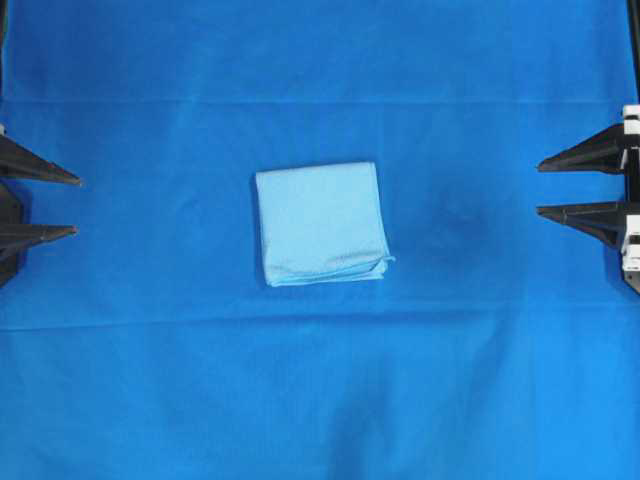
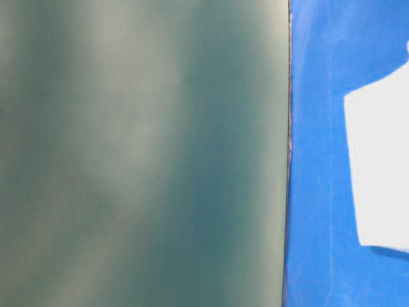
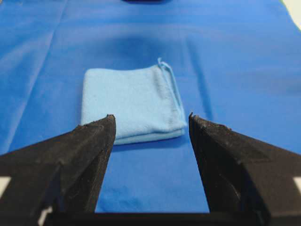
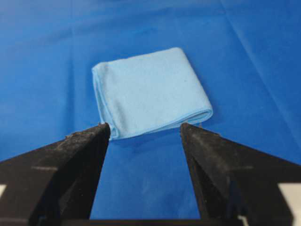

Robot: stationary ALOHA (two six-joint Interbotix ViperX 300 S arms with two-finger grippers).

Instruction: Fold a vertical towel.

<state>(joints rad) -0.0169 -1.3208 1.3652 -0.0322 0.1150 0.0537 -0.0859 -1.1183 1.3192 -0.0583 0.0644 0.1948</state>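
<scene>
Lying folded into a compact square mid-sheet, the towel (image 1: pixel 321 223) looks finished, which would explain why the left gripper (image 1: pixel 78 206) and right gripper (image 1: pixel 539 188) flank it well apart, fingers spread and empty.

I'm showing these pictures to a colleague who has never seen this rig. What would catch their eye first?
First, the small light-blue towel, folded into a near square, lying alone in the middle of the large royal-blue sheet. Next, the black grippers at the two side edges of the overhead view: the left gripper and the right gripper, both open, empty and well clear of the towel.
</scene>
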